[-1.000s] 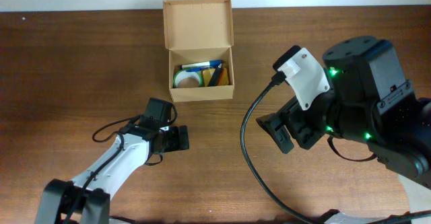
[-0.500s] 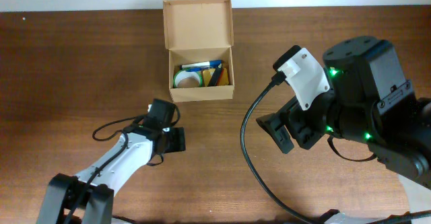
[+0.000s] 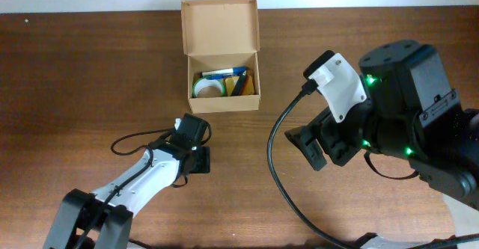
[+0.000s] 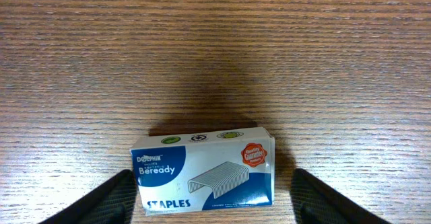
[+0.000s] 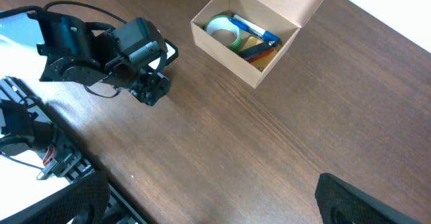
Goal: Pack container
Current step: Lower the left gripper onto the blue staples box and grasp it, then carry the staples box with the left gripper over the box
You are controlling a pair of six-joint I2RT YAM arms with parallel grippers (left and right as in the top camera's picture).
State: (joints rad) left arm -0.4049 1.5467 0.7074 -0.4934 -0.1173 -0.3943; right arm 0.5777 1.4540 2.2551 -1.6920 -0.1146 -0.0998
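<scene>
My left pincer (image 4: 214, 200) gapes wide astride the staples box (image 4: 202, 167), arm stretched low over the worktop (image 4: 215, 42), wrist swung slightly right since a second ago, the open container (image 3: 223, 102) sitting farther off; my right pincer (image 5: 212, 207) gapes too.

Lower left: white left arm (image 3: 142, 180), black left hand (image 3: 196, 159), looped cable (image 3: 129, 140). Right: black right arm (image 3: 400, 103), green lights (image 3: 370, 79), white cover (image 3: 340, 84).

Left arm (image 3: 138, 183) reached in from the lower-left corner, held low. Left gripper (image 4: 212, 190) pointed downward, jaws spread wide. Right arm (image 3: 397, 107) stood raised high at right. Right gripper (image 3: 313, 147) faced left, jaws wide apart.
</scene>
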